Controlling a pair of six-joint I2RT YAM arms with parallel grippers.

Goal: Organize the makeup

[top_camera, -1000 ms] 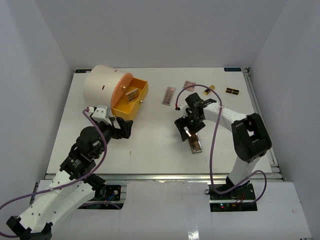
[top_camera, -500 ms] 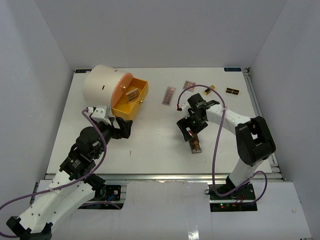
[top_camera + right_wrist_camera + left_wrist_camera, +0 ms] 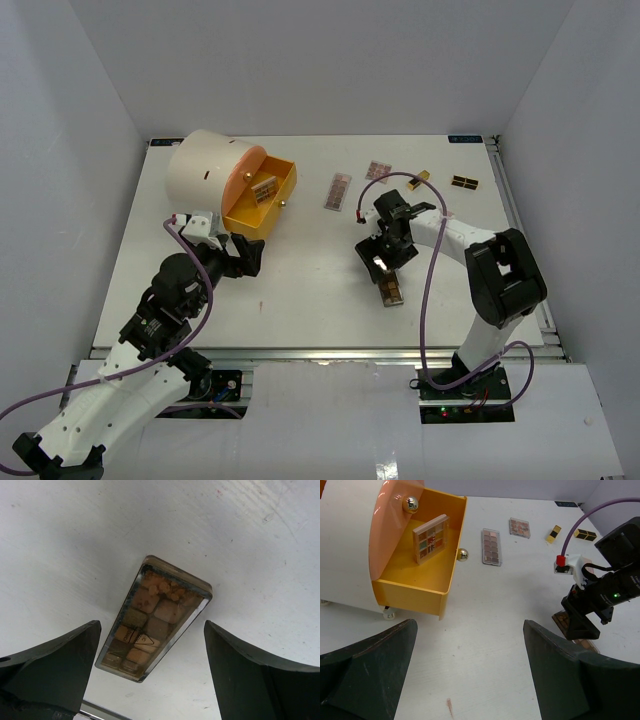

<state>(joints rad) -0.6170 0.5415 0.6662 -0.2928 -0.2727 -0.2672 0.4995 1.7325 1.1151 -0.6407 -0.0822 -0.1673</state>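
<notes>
Palette [image 3: 393,292] half-hidden — right end effector [image 3: 384,264] spread above.

top external: table [image 3: 300,300] is viewed steeply from above and behind the arm bases, whole surface covered | left wrist: aimed low across the table toward the yellow drawer [image 3: 410,592], mid-range | right wrist: pointed straight down, close on the brown palette [image 3: 152,617] | overlap: that palette is caught in all three views
</notes>
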